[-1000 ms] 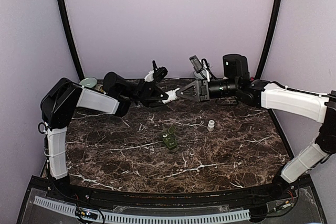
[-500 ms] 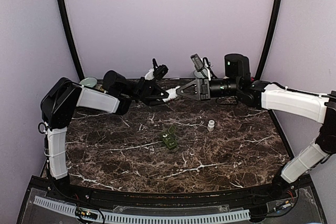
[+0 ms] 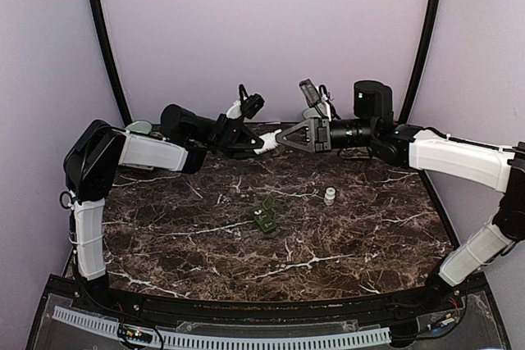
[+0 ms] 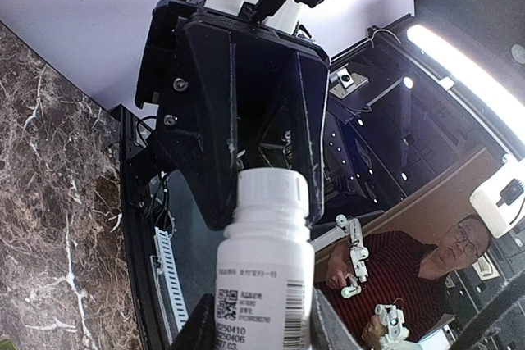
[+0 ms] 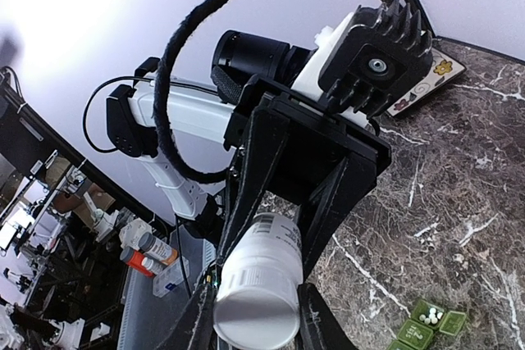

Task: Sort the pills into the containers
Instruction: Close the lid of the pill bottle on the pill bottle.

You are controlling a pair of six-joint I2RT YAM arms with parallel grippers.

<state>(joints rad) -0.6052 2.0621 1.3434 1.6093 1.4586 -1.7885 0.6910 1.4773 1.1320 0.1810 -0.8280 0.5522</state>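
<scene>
A white pill bottle (image 3: 267,138) hangs in the air over the back of the table, gripped from both ends. My left gripper (image 3: 256,143) is shut on its labelled body (image 4: 267,272), fingers (image 4: 199,331) either side. My right gripper (image 3: 283,138) is shut on the capped end (image 5: 256,311), which faces that wrist camera between its fingers (image 5: 317,321). The dark green containers (image 3: 264,215) lie mid-table below, apart from both grippers. White pills (image 5: 428,314) sit in one compartment of the containers (image 5: 414,334).
A small white bottle (image 3: 330,195) stands on the marble to the right of the green box. A pale round disc (image 3: 138,129) lies at the back left. A patterned card (image 5: 422,88) rests near the back edge.
Both arms have risen a little with the bottle held between them. Both grips are unchanged.
</scene>
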